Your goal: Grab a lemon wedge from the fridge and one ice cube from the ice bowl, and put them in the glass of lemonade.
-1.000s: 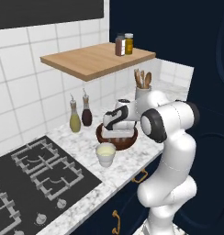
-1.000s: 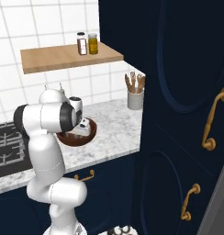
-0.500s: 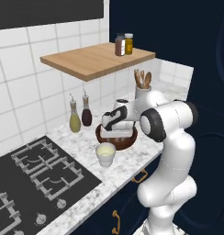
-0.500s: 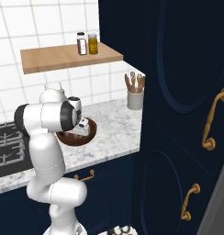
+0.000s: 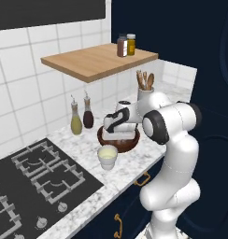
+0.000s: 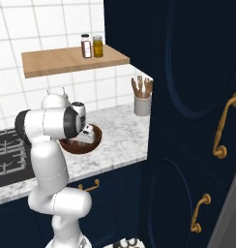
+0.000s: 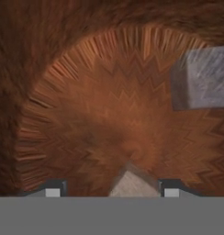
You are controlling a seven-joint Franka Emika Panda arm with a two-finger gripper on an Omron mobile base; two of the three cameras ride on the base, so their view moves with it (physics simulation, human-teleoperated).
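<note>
Left base view: camera behind the arm (image 5: 174, 140), to its left, raised, facing forward and down across the counter (image 5: 88, 154). Near left it takes in the stove (image 5: 36, 179); far, the tiled wall and shelf (image 5: 95, 60).

Right base view: camera behind the arm, to its right, farther back, facing forward and down. Dark cabinet doors (image 6: 197, 116) take the right half.

Shared by both: arm, counter, ice bowl (image 5: 130, 142), shelf, utensil holder (image 6: 142, 104).

Hand view: camera on the hand, very close, looking straight down into the ice bowl's brown inside (image 7: 109, 105); a grey cube (image 7: 203, 78) sits at right.
</note>
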